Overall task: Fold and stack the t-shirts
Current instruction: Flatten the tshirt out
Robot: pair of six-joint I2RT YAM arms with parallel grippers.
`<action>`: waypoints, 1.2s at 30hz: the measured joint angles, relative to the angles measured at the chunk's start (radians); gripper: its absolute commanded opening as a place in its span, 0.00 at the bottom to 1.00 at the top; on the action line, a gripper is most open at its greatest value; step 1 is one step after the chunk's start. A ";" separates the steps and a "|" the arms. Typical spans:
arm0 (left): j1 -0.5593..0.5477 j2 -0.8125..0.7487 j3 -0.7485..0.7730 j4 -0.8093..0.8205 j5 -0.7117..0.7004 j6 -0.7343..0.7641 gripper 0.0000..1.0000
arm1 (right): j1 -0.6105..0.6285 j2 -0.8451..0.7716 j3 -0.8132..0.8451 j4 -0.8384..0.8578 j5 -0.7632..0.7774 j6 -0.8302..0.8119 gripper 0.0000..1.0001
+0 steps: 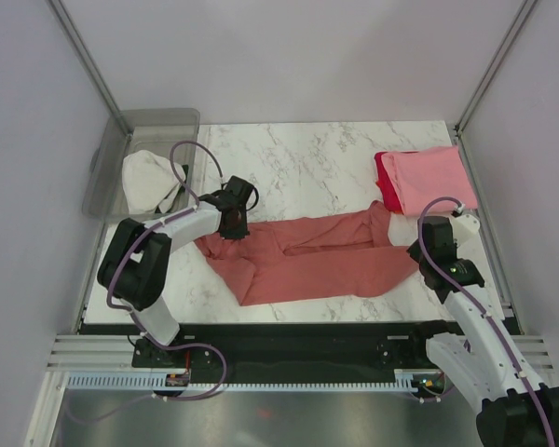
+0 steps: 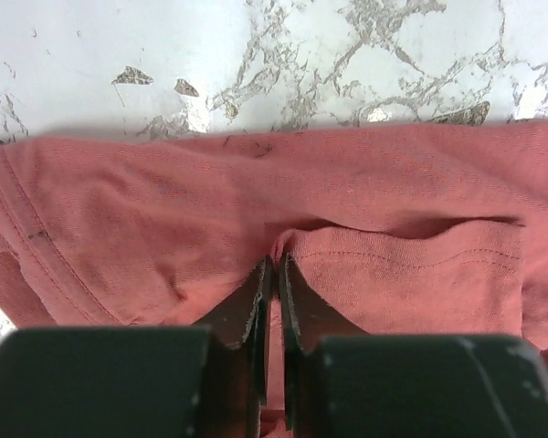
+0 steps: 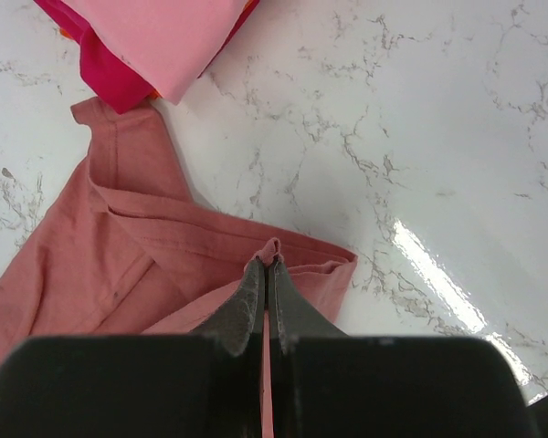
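The salmon shirt (image 1: 307, 259) lies stretched between my left gripper (image 2: 272, 264) and right gripper (image 3: 267, 263), each pinching a tuck of cloth, I judge to hold it taut for folding.

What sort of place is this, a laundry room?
Probably a robot test booth, not a laundry: left arm and right arm bolted at a marble-look table, plain walls on a metal frame, a salmon-red shirt held by both.

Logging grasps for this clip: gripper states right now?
Left gripper: shut on the salmon-red t-shirt.
Right gripper: shut on the same t-shirt.
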 measured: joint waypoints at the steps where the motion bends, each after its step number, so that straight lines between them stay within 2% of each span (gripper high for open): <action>1: 0.000 0.000 0.000 -0.001 0.000 0.002 0.08 | 0.000 0.001 0.000 0.001 0.000 0.000 0.00; 5: 0.000 -0.013 -0.001 -0.003 0.000 0.002 0.02 | 0.000 0.011 -0.001 0.010 -0.001 -0.001 0.00; 16: 0.000 -0.214 0.007 -0.065 0.025 0.002 0.02 | 0.000 0.118 -0.011 0.075 -0.087 -0.050 0.00; 20: 0.000 -0.283 0.061 -0.126 0.052 0.002 0.02 | 0.000 0.166 0.045 0.074 -0.129 -0.076 0.00; 28: 0.000 -0.422 0.291 -0.283 0.057 0.008 0.02 | 0.000 0.160 0.324 0.059 -0.192 -0.116 0.00; 36: 0.000 -0.560 0.752 -0.454 0.053 0.043 0.02 | 0.000 0.025 0.600 -0.005 -0.282 -0.162 0.00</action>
